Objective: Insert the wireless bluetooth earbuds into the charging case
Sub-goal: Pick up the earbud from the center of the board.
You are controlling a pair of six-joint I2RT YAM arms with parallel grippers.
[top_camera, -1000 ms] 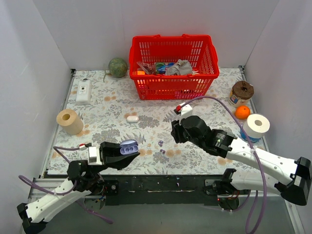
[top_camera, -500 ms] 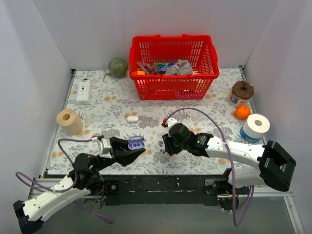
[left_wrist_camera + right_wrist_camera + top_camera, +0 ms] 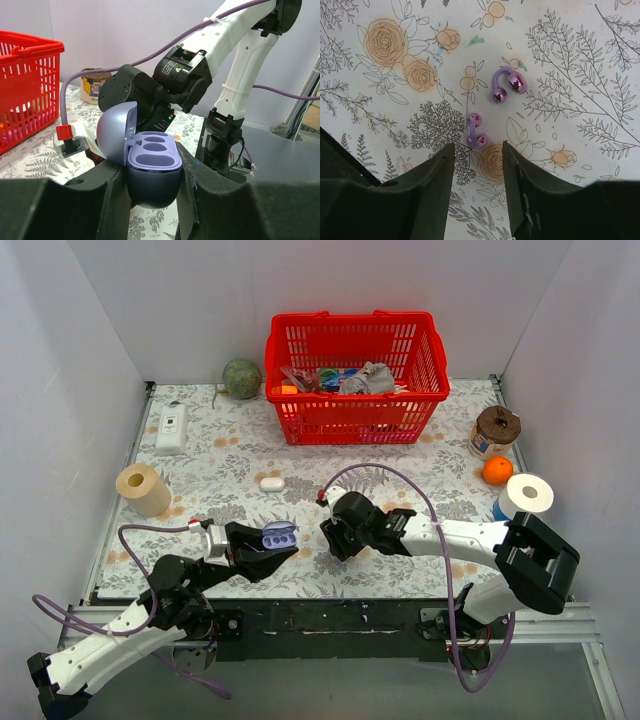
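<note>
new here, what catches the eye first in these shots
The red basket at the back dominates. Nearer, the left end effector grips the open charging case, both sockets empty. The two purple earbuds lie on the floral tablecloth under the open right end effector.

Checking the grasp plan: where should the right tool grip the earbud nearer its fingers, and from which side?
Probably from straight above, pinching the nearer earbud across its curved bridge. It lies flat, its two balls lined up along the gap of the open right tool, so its narrow width spans that gap.
</note>
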